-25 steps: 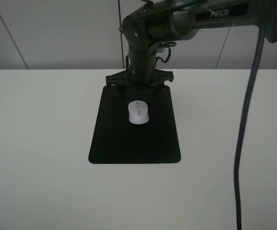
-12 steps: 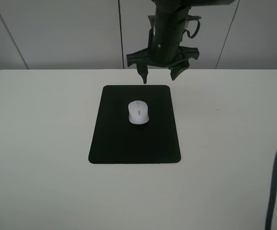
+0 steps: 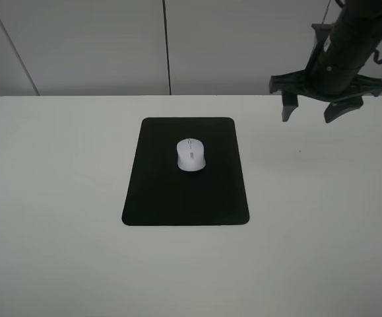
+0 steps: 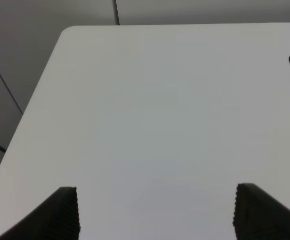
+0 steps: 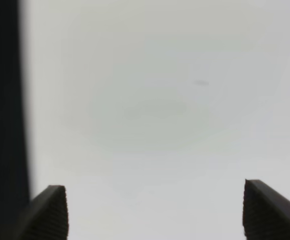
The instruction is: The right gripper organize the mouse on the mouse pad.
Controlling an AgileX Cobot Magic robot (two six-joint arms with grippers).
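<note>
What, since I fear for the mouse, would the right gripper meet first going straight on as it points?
Likely bare table, right of the mouse pad; the right gripper points down, clear of the mouse.

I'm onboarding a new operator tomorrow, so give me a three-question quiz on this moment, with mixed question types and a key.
1. True or false: the mouse lies on the pad.
2. The right gripper is: A) shut on the mouse; B) open, raised over the table, right of the pad in the high view; C) pressing on the pad.
3. Fill in: in the high view, the mouse sits nearer the pad's ____ edge (far or near).
Key: 1 true; 2 B; 3 far.
</note>
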